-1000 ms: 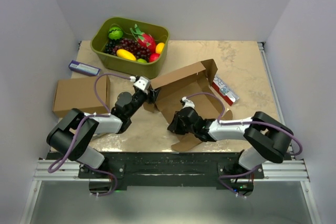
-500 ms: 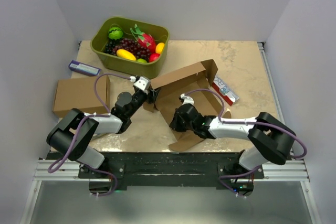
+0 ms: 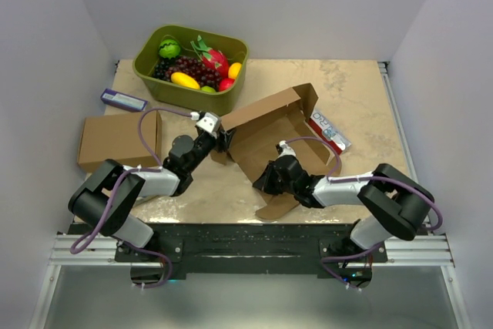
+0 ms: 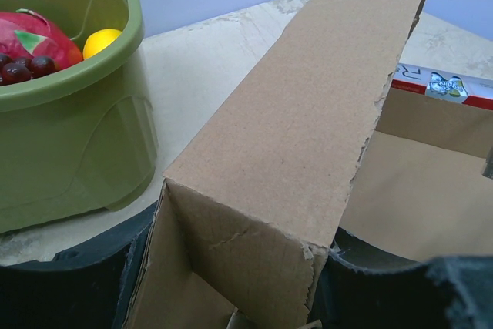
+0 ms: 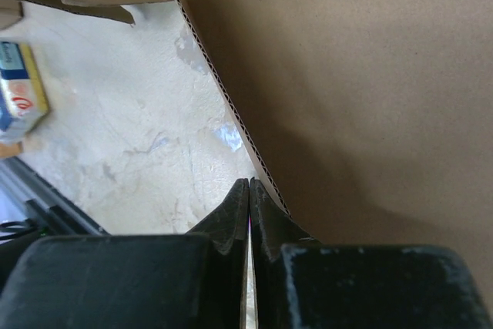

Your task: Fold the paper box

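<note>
The paper box [image 3: 277, 130] lies open in the middle of the table, its lid flap raised at the back and a loose flap [image 3: 277, 206] at the front. My left gripper [image 3: 223, 140] is shut on the box's left corner wall. In the left wrist view that folded cardboard wall [image 4: 293, 136] fills the space of the left gripper [image 4: 239, 267] between its dark fingers [image 4: 69, 283]. My right gripper [image 3: 262, 182] is at the box's front edge. In the right wrist view the right gripper [image 5: 249, 184] is shut on nothing, with the box's corrugated edge [image 5: 231, 105] resting against its right finger.
A green tub of fruit [image 3: 223, 44] stands at the back left, close to the left gripper [image 4: 69, 136]. Another brown cardboard box [image 3: 119, 140] and a small blue carton [image 3: 123, 100] lie at the left. A red-and-white carton [image 3: 331, 132] lies right of the paper box.
My right gripper has closed fully and shifted a little to the right along the box's front edge. The left gripper and the corner it holds have not moved.
</note>
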Robot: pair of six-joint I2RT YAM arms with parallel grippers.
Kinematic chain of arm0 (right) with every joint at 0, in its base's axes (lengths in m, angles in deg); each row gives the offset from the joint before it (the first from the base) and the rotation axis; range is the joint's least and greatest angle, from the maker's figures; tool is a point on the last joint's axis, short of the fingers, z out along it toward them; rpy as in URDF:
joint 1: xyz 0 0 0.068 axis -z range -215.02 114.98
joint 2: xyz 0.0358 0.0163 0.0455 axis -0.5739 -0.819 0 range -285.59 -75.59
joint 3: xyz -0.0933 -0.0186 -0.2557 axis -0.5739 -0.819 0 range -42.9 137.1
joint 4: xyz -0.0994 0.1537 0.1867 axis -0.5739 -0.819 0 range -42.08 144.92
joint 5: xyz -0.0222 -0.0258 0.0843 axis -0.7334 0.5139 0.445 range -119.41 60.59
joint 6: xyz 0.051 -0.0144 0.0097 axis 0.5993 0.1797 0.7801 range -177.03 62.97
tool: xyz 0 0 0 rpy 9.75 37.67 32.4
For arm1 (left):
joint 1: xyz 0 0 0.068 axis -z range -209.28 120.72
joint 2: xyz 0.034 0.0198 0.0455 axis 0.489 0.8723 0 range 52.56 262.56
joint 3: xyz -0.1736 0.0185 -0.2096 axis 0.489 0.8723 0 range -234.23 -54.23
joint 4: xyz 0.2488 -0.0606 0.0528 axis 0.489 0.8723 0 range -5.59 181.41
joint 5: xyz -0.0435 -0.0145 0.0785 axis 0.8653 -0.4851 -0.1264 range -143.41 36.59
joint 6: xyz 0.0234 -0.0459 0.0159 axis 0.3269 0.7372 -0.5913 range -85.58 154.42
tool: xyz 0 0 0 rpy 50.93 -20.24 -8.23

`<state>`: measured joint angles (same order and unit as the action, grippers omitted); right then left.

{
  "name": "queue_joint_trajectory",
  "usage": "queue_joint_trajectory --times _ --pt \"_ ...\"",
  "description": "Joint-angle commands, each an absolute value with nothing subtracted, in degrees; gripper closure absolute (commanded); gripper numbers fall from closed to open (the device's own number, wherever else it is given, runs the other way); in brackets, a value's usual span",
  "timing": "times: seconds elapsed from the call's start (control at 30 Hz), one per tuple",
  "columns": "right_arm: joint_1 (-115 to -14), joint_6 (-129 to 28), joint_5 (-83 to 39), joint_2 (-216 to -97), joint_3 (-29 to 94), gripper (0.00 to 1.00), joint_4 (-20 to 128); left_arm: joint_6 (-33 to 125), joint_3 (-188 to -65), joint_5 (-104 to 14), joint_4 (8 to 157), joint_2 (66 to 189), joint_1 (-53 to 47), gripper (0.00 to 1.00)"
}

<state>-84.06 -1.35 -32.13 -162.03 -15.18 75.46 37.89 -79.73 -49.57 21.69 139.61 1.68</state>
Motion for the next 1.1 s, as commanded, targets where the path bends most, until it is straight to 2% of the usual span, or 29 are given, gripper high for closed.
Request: queue_joint_trajectory --times 0.0,0.33,1.07 --pt "-81.9 -0.3 -32.1 -164.5 -18.5 0.98 74.9 35.4 -79.0 -49.0 20.5 138.7 1.8 0.74" --pt "-80.4 -4.5 -32.8 -157.9 -15.3 0.96 70.6 35.4 -79.2 -48.9 20.4 139.0 1.8 0.74" --pt "-73.6 5.5 -30.3 -165.8 -23.2 0.99 78.1 35.2 -79.1 -48.4 20.4 138.9 2.0 0.74"
